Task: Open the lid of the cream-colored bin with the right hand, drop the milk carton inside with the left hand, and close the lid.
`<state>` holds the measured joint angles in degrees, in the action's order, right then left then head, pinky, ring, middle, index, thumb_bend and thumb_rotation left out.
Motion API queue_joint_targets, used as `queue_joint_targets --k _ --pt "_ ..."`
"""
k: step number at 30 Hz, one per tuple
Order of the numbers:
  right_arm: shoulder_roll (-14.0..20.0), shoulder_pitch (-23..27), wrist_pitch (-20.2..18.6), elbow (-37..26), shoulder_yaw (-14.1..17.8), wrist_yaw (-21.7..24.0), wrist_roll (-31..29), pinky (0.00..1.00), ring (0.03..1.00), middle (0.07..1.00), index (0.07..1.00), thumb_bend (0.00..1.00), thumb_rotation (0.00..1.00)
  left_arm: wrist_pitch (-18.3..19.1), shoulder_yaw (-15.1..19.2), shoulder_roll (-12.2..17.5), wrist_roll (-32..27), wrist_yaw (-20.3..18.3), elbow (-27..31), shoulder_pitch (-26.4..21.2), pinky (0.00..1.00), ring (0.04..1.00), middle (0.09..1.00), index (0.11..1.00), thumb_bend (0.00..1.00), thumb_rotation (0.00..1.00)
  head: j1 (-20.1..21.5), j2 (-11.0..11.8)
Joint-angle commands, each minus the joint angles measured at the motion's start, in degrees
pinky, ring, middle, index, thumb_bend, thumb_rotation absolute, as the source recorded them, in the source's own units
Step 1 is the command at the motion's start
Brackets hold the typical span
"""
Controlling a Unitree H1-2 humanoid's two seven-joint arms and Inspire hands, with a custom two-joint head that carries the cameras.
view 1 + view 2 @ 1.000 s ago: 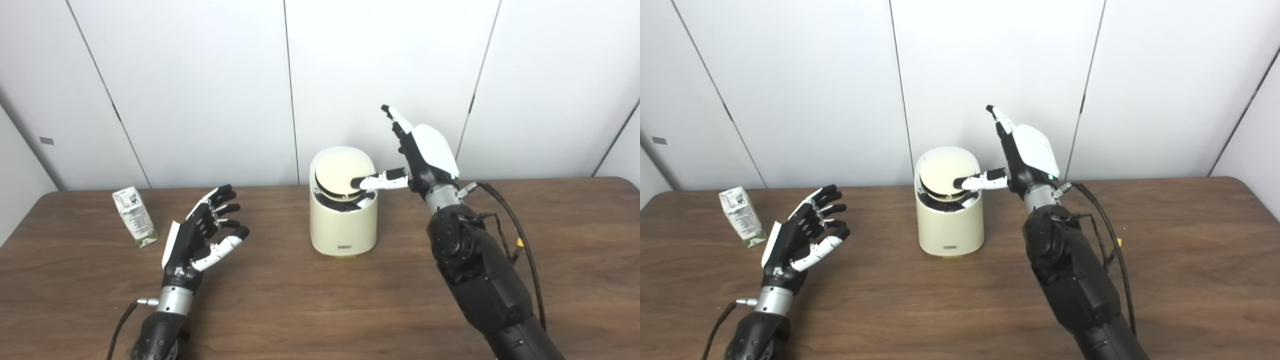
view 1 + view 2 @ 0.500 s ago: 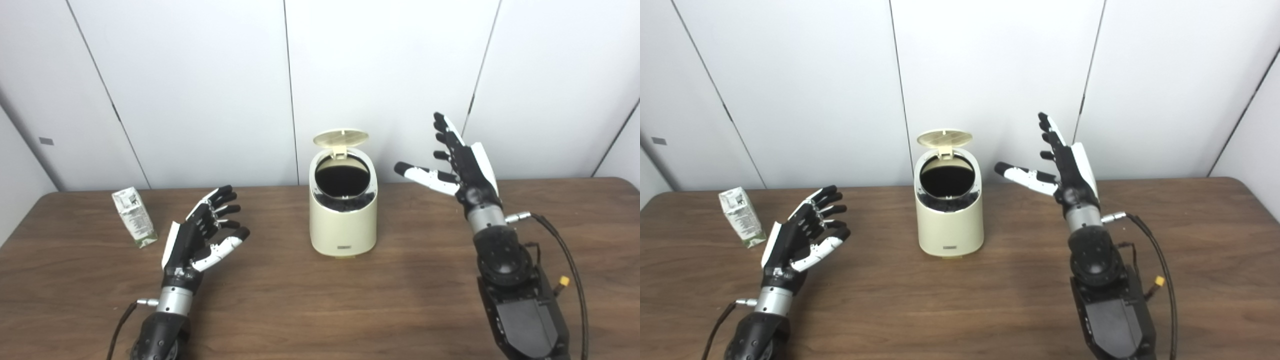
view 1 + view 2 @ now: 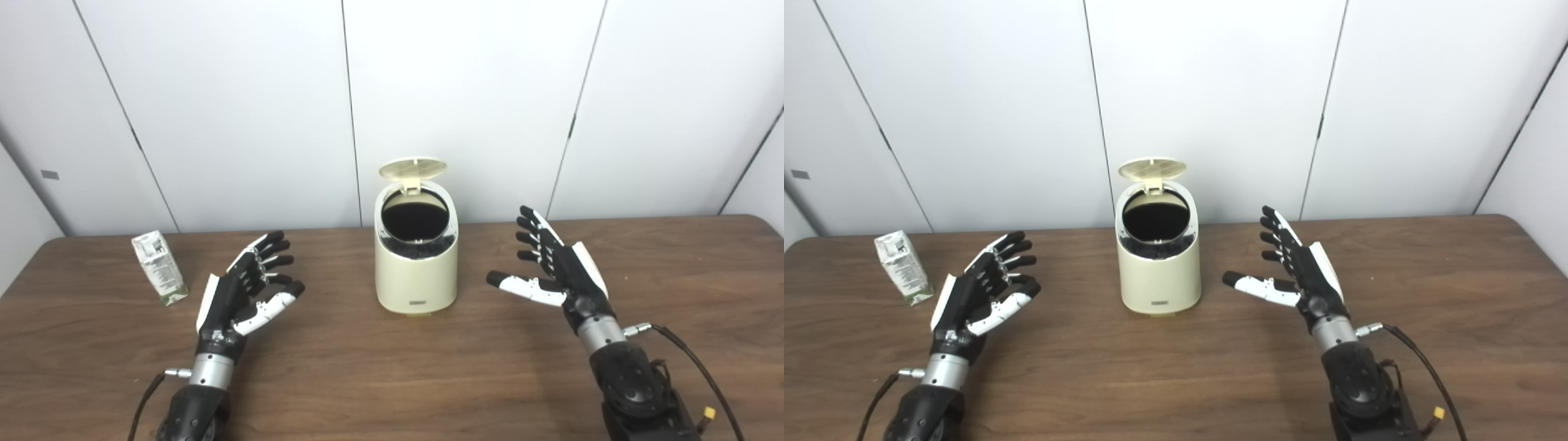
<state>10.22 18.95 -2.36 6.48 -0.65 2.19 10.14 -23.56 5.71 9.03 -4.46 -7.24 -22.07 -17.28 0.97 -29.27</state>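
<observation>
Small white-and-green milk carton (image 3: 159, 267), standing upright with a slight lean on the brown wooden table (image 3: 367, 367), at about 10 o'clock from the left hand (image 3: 245, 291) and just apart from it. The carton's long axis is near vertical. The left hand is empty, fingers spread, palm turned toward the centre of the table, so the carton lies behind the back of the hand rather than in front of the palm. The right hand (image 3: 554, 272), likewise empty with fingers spread, hovers at about 4 o'clock from the cream-colored cylindrical plastic bin (image 3: 416, 269), well apart from the carton. The bin's round hinged lid (image 3: 412, 168) stands raised at the rear rim, showing the dark interior. Judgement: the left hand, much the nearer, must turn and reach toward 10 o'clock for the carton.
</observation>
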Motion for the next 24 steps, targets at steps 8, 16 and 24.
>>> queue_joint_targets --k 8,16,24 --pt "0.6 -0.7 6.4 1.1 0.4 -0.1 -1.4 0.81 0.887 0.927 0.955 0.84 0.38 0.1 -1.0 -1.8 -0.1 0.7 -1.2 2.5 0.58 0.749 0.811 0.843 0.77 0.25 -8.6 2.5" --pt "1.9 -2.1 7.1 0.6 1.5 1.5 -4.5 0.88 0.941 0.961 0.990 0.75 0.23 -0.7 -2.8 -4.0 1.6 1.0 -0.4 3.4 0.61 0.771 0.826 0.866 0.76 0.23 -19.1 7.2" --pt "2.0 -2.8 0.4 -5.8 1.3 2.5 -3.8 0.81 0.903 0.945 0.969 0.73 0.23 -0.3 -2.6 -1.9 10.3 5.3 7.0 5.2 0.61 0.763 0.860 0.888 0.80 0.22 -22.2 8.4"
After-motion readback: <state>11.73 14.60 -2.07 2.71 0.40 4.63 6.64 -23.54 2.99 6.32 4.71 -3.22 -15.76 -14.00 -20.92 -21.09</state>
